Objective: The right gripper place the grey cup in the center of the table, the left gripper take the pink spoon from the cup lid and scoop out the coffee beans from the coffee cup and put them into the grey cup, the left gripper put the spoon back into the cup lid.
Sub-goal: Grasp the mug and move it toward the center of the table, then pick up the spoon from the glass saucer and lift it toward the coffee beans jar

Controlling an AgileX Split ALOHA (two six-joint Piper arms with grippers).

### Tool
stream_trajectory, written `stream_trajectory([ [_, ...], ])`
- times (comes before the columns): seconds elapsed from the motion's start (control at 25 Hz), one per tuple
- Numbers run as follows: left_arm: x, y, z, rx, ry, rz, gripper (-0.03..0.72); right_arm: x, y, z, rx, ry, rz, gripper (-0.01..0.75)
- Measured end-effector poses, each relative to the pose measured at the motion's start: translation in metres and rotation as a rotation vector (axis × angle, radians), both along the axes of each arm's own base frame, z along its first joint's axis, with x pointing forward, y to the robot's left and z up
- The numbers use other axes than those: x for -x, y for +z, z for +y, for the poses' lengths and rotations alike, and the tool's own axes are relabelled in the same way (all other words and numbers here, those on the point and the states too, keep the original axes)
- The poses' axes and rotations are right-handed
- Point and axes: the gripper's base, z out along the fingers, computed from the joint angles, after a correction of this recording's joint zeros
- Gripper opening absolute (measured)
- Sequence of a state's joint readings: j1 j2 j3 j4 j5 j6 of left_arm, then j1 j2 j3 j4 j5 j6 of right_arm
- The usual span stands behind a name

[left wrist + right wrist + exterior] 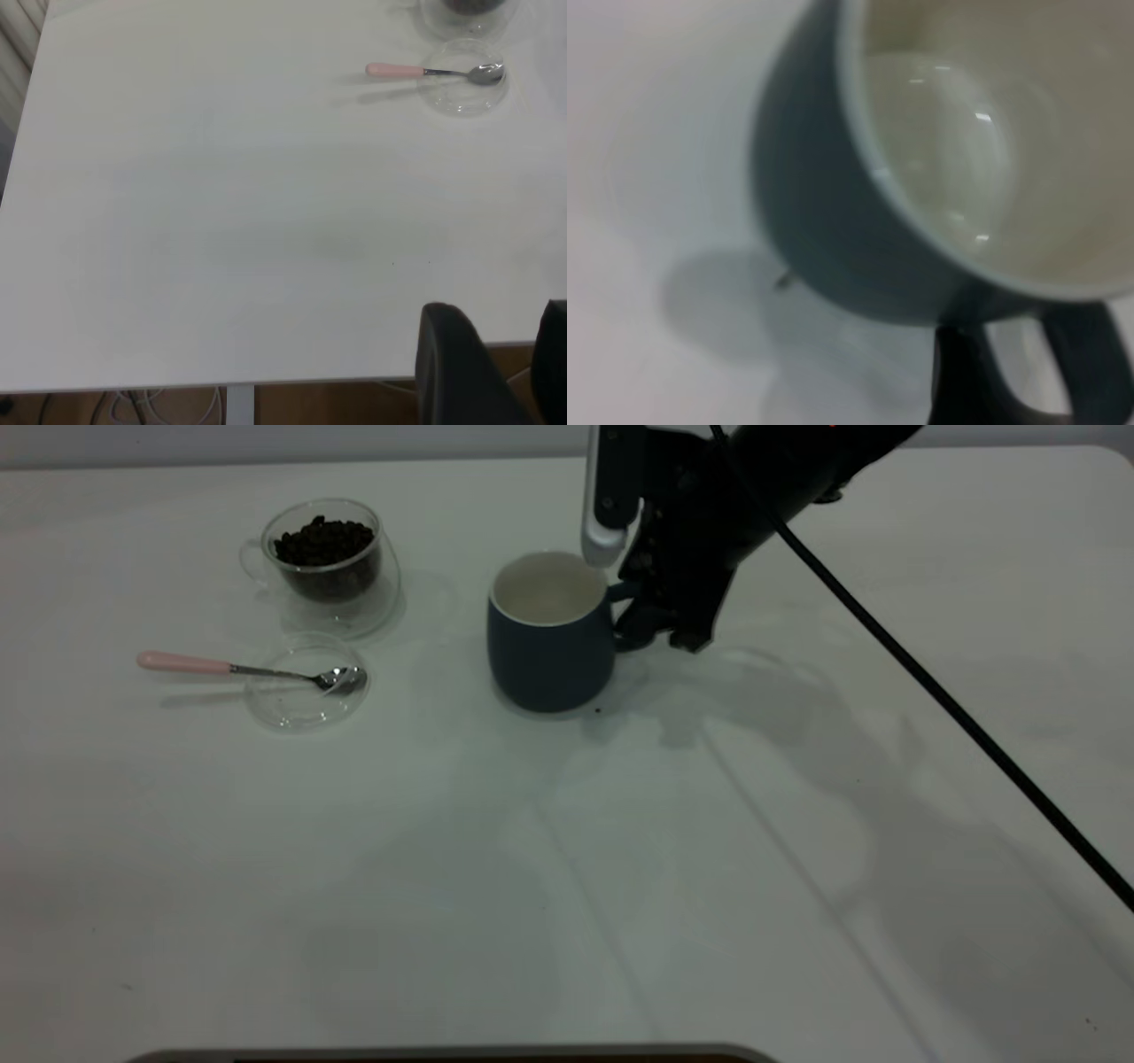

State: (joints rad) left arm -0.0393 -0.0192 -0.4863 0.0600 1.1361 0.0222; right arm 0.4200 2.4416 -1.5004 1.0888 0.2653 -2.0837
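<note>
Right gripper [640, 615] is clamped on the handle of the grey cup [549, 638]; set it flat on the table [620, 868], then release straight.

Left gripper [496, 372] waits at the near left, fingers parted, holding nothing.

pale cables [133, 409], perhaps wooden floor [337, 403]

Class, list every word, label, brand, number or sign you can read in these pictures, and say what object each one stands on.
None: no readable text appears in any view.
The grey cup, the coffee cup, the cup lid and the pink spoon are plain.
The table carries only tiny dark specks, no print.
The right gripper at the mug handle shows no legible marking.
</note>
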Motion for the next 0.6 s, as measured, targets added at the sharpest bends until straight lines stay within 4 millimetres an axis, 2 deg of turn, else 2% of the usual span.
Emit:
stream_trajectory([
  [0.24,0.000,0.000,0.000,0.002,0.002,0.000,0.282,-0.010,0.001,-0.005,0.018,-0.079,-0.060,0.493],
  [0.6,0.000,0.000,0.000,0.001,0.001,0.000,0.282,-0.025,0.002,-0.032,0.031,-0.206,-0.097,0.493],
])
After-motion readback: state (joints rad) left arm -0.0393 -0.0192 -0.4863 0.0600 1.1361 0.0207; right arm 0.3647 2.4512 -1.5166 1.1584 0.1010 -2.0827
